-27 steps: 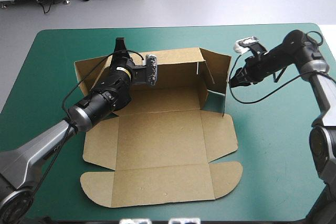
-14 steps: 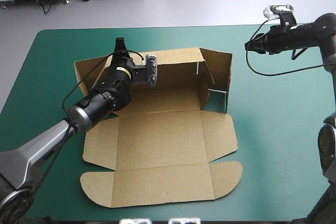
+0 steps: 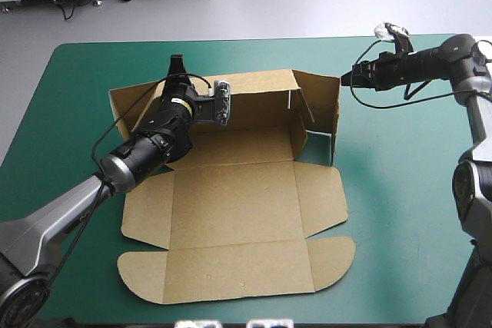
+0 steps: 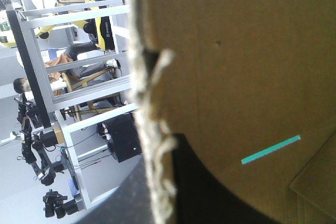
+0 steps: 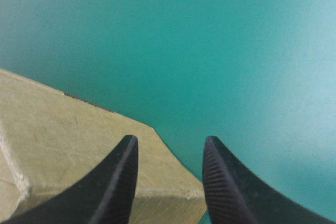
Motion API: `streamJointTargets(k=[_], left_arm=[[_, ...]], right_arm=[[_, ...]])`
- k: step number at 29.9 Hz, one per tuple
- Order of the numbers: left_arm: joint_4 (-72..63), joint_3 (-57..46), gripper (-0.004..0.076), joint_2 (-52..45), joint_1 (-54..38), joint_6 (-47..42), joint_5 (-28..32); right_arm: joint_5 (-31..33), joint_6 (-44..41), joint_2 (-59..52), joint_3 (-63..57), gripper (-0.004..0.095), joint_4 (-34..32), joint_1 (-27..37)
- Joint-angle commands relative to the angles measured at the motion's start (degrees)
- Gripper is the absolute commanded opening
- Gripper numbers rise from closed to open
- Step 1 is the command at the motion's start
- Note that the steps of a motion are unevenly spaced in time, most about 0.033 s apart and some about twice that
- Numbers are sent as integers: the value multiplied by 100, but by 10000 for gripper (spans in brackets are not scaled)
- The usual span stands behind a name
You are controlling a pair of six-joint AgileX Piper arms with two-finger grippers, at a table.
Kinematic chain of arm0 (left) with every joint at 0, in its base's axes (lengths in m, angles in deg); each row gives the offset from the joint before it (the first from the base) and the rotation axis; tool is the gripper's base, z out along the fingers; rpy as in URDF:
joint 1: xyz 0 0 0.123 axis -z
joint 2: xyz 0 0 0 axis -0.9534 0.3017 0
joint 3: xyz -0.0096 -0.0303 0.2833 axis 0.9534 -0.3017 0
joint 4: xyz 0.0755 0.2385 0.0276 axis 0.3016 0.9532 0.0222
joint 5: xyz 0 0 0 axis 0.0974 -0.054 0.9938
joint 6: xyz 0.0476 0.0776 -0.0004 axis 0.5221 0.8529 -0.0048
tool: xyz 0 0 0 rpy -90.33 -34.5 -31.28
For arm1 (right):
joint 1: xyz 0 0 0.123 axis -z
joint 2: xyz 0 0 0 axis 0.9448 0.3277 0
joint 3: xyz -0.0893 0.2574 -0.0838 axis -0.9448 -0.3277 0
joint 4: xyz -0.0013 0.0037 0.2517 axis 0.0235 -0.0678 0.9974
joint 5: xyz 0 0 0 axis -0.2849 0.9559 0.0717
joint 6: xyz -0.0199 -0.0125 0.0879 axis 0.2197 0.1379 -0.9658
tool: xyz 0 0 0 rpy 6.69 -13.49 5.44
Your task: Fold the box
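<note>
Shows the box (image 3: 238, 205) on the table (image 3: 400, 213), back wall and right flap raised, front panels flat. Clamps the back wall's top edge in the left end effector (image 3: 176, 65); holds the right end effector (image 3: 345, 79) released, fingers apart, just beside the upright flap.

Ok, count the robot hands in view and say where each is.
2. The left hand grips the box's raised back wall near its left end. The right hand hangs open beside the raised right wall's top edge, holding nothing.
</note>
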Motion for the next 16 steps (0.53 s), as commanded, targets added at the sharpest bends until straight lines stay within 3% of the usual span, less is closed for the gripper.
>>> streamJointTargets(k=[1,4,16], left_arm=[[132,130,-10,-196,26,-15,2],[132,130,-10,-196,26,-15,15],[95,130,-10,-196,26,-28,-20]], right_arm=[[310,146,-290,162,380,282,18],[605,290,-290,162,380,235,18],[605,228,-290,152,380,-390,-639]])
